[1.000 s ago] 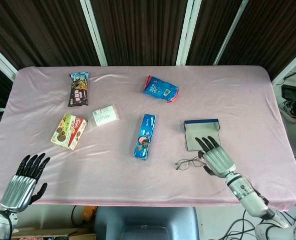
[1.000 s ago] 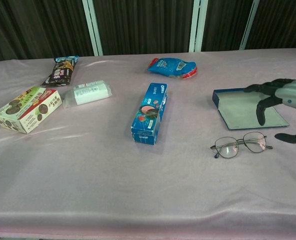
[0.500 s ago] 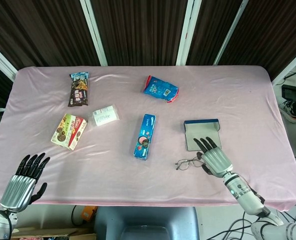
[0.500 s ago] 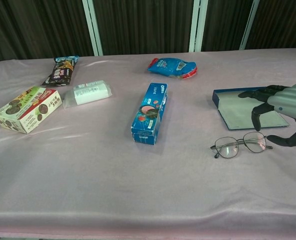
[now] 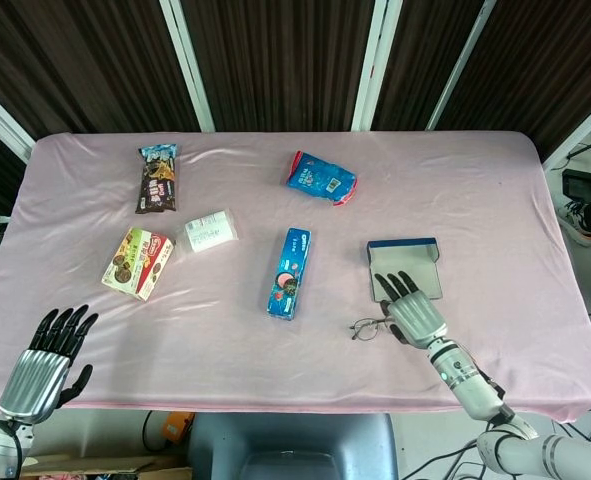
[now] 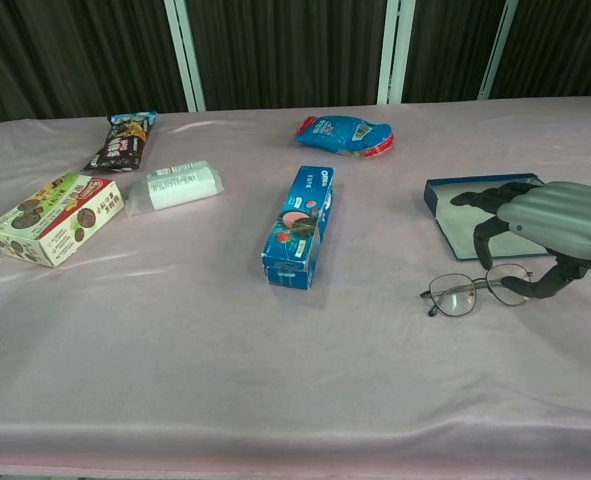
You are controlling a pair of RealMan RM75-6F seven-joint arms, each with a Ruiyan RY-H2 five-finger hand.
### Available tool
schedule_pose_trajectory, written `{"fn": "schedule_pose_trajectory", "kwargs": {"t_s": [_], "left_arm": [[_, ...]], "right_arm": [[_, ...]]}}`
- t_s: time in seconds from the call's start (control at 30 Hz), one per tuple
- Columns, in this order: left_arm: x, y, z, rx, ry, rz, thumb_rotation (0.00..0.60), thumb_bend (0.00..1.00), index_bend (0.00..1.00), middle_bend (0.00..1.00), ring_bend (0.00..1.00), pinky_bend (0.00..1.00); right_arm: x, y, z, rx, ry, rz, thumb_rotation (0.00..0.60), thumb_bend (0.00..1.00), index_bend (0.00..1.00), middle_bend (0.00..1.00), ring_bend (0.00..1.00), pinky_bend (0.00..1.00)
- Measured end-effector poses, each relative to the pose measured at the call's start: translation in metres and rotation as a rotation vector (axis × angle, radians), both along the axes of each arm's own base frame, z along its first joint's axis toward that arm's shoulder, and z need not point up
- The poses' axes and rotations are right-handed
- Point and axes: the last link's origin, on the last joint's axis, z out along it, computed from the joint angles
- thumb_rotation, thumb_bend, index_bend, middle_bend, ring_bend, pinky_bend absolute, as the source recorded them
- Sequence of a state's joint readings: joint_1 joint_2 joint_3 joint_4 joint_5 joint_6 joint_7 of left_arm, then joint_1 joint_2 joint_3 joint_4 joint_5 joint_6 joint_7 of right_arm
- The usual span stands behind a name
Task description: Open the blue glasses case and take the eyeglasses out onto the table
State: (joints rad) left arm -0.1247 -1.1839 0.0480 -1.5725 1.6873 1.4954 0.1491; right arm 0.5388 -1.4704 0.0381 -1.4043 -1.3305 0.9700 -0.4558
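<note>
Right hand (image 6: 550,222) hovered fingers spread, holding nothing, partly over open blue glasses case (image 5: 402,262) and right rim of thin wire-frame eyeglasses (image 6: 475,290). Eyeglasses lay out on pink tablecloth (image 5: 275,360), just front-left of hand, long axis left-right. Left hand (image 5: 43,366) spread too, idle, well apart. Blue cookie box (image 6: 300,226) further left, not in way.

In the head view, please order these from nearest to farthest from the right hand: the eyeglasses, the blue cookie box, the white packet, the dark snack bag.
Measured from the right hand:
1. Eyeglasses, just beside it, toward the table's front edge.
2. Blue cookie box, middle of the table.
3. White packet, left of centre.
4. Dark snack bag, far left corner area.
</note>
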Motion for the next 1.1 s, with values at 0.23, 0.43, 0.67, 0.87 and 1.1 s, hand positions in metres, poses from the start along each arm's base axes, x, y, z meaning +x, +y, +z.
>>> {"fn": "schedule_pose_trajectory", "kwargs": {"t_s": [0.23, 0.43, 0.67, 0.87, 1.1], "left_arm": [[0.0, 0.0, 0.001, 0.003, -0.003, 0.0, 0.6, 0.37, 0.0, 0.0, 0.0, 0.0], [0.0, 0.0, 0.001, 0.003, -0.004, 0.0, 0.6, 0.37, 0.0, 0.0, 0.0, 0.0], [-0.001, -0.001, 0.002, 0.003, -0.004, -0.002, 0.6, 0.37, 0.0, 0.0, 0.0, 0.0], [-0.001, -0.002, 0.002, 0.004, -0.006, -0.002, 0.6, 0.37, 0.0, 0.0, 0.0, 0.0], [-0.001, -0.002, 0.003, 0.005, -0.006, -0.004, 0.6, 0.37, 0.0, 0.0, 0.0, 0.0]], "right_arm": [[0.001, -0.001, -0.007, 0.009, 0.004, -0.008, 0.6, 0.55, 0.6, 0.0, 0.0, 0.0], [0.001, -0.002, -0.011, 0.013, 0.002, -0.012, 0.6, 0.55, 0.63, 0.0, 0.0, 0.0], [0.001, -0.001, -0.014, 0.018, 0.003, -0.014, 0.6, 0.56, 0.67, 0.02, 0.0, 0.0], [0.001, -0.001, -0.016, 0.016, 0.001, -0.016, 0.6, 0.63, 0.71, 0.04, 0.0, 0.0], [0.002, 0.001, -0.016, 0.011, -0.001, -0.013, 0.6, 0.7, 0.74, 0.05, 0.0, 0.0]]}}
